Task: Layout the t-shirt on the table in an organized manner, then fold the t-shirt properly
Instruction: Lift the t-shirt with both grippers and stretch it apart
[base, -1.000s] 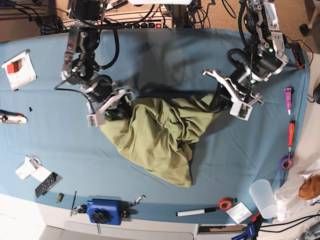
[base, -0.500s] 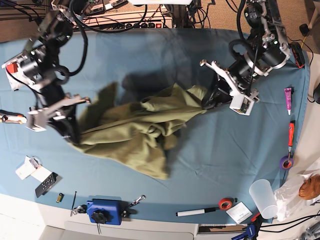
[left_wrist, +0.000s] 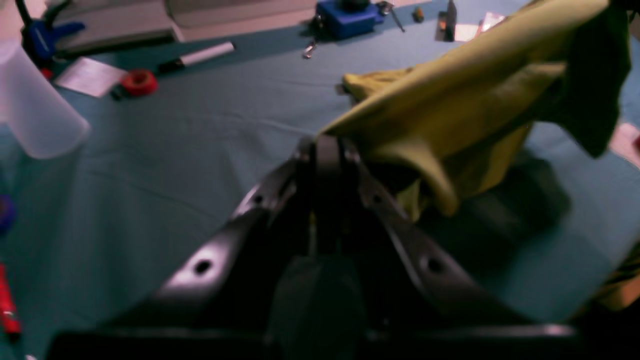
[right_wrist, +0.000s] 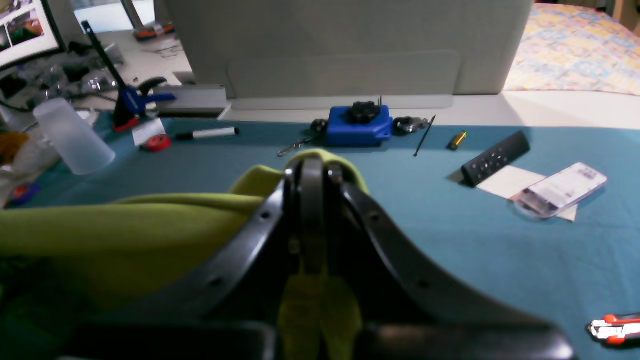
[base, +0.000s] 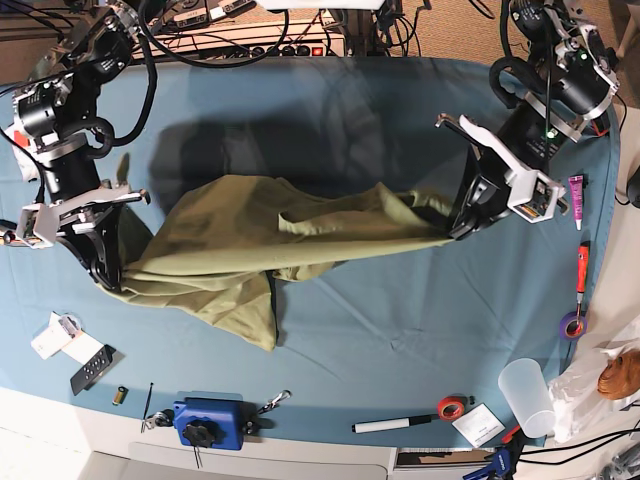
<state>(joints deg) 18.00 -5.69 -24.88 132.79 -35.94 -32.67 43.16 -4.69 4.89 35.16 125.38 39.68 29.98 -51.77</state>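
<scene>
The olive-green t-shirt (base: 270, 250) hangs stretched between my two grippers above the blue-teal table (base: 400, 320), with a bunched part drooping down to the cloth at the front. My left gripper (base: 458, 228), on the right of the base view, is shut on the shirt's right end; in the left wrist view the fabric (left_wrist: 450, 115) runs out from the closed fingertips (left_wrist: 325, 145). My right gripper (base: 110, 278), on the left, is shut on the shirt's left end; the fabric (right_wrist: 150, 220) wraps the closed fingertips (right_wrist: 311, 167) in the right wrist view.
Along the front edge lie a blue box (base: 210, 420), a marker (base: 390, 424), a red tape roll (base: 452, 407), a plastic cup (base: 528, 395), a remote (base: 95, 368) and cards (base: 60, 338). A red cutter (base: 582, 268) and a purple tape roll (base: 573, 324) lie at the right edge.
Both arms moved apart and the shirt was pulled from a heap into a long, taut span. The right gripper moved far left; the left gripper moved right.
</scene>
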